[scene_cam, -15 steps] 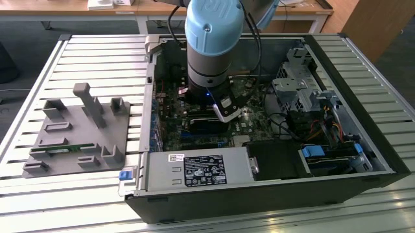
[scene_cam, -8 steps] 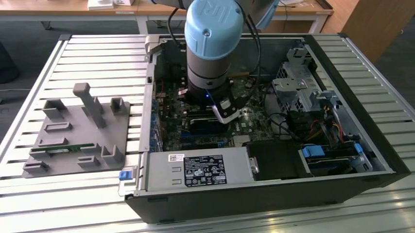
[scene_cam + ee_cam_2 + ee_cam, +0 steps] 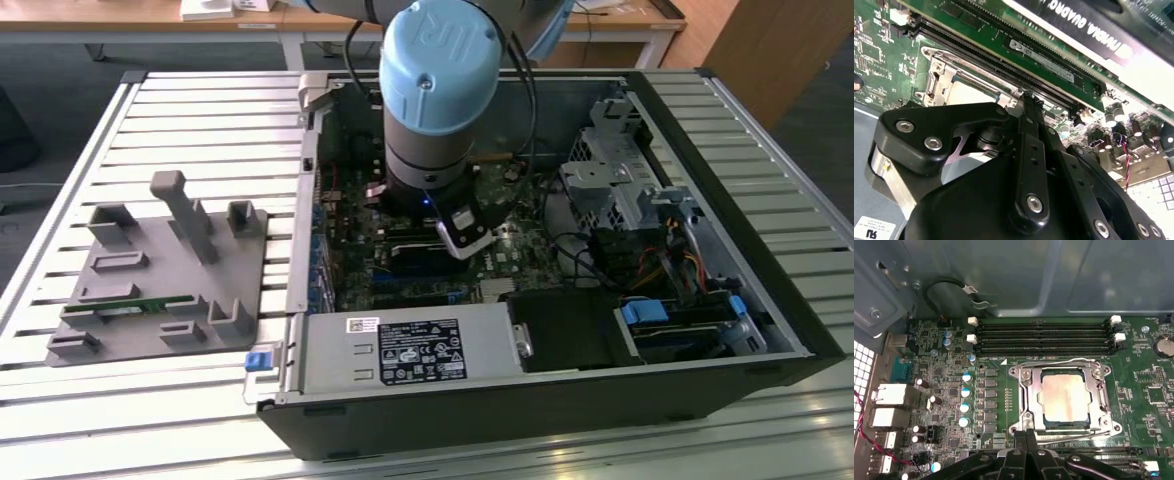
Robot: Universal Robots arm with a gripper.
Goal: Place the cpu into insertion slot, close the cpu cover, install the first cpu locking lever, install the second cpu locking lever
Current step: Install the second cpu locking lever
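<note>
The cpu (image 3: 1064, 397) lies flat in the insertion slot (image 3: 1015, 372), its pale metal top showing through the cut-out of the cpu cover (image 3: 1100, 400). The cover is down over it. One thin wire lever (image 3: 1054, 361) runs along the socket edge by the memory slots, a second lever (image 3: 1079, 436) along the opposite edge. My gripper (image 3: 1025, 434) is shut, fingertips together, at the socket corner beside the end of that second lever. I cannot tell whether it touches the wire. In the second wrist view the gripper (image 3: 1026, 102) stands just over the socket's silver frame (image 3: 941, 80). The exterior view shows the gripper (image 3: 465, 240) low inside the case.
Black memory slots (image 3: 1044, 335) lie beside the socket. A large black card (image 3: 1094, 25) stands close behind the fingers. Capacitors (image 3: 965, 392) line another side. The power supply (image 3: 407, 350) and drive cage (image 3: 627, 190) crowd the open case. A grey fixture (image 3: 160, 270) sits on the exterior view's left.
</note>
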